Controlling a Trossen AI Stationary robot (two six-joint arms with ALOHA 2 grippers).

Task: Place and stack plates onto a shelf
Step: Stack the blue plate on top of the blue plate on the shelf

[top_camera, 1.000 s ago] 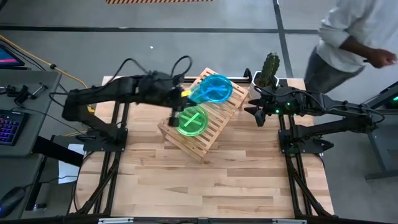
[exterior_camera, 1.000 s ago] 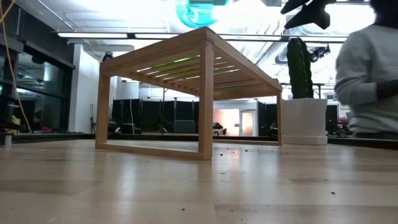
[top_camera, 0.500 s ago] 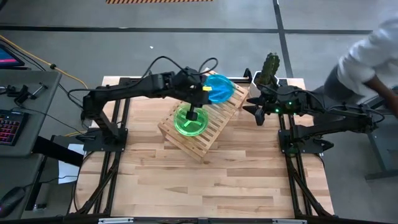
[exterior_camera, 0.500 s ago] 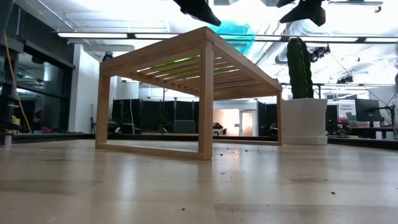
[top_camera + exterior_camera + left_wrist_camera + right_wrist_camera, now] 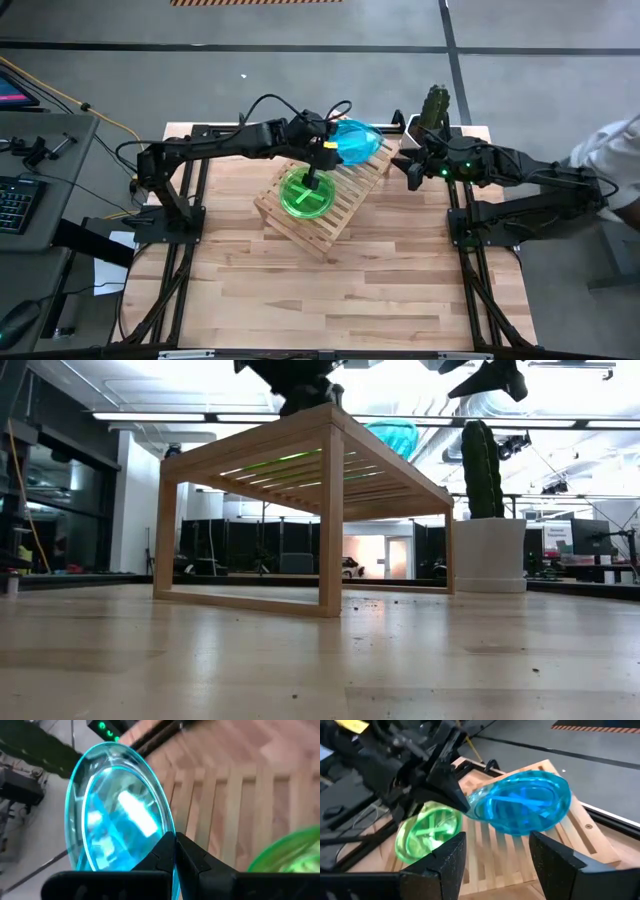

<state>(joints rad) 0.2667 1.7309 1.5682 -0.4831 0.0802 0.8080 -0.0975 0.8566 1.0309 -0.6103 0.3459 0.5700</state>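
Since half a second ago, little shift at the left arm: left gripper (image 5: 318, 150) now a touch lower over the rack, the teal plate tipped further toward the rack's far end; the person at the right edge moved further out of the high view, only a pale sleeve (image 5: 612, 150) showing.

Going left to right. On the light wooden butcher-block table (image 5: 330, 290), the light wooden slatted shelf (image 5: 325, 190) set at an angle. Lying flat on its slats, a lime-green translucent round plate (image 5: 306, 194) with a lighter cross mark. Above that, the left gripper pinched shut on the rim of a teal-blue translucent round plate (image 5: 352, 141), held tilted over the shelf's far end, seemingly not touching the slats, though hard to be sure from above. Further right, the right gripper (image 5: 412, 172) hanging just beside the shelf's end, fingers half open, holding nothing, pointed at the teal plate. Behind it, a green cactus (image 5: 435, 104) in a white pot (image 5: 490, 555) at the table's far corner.
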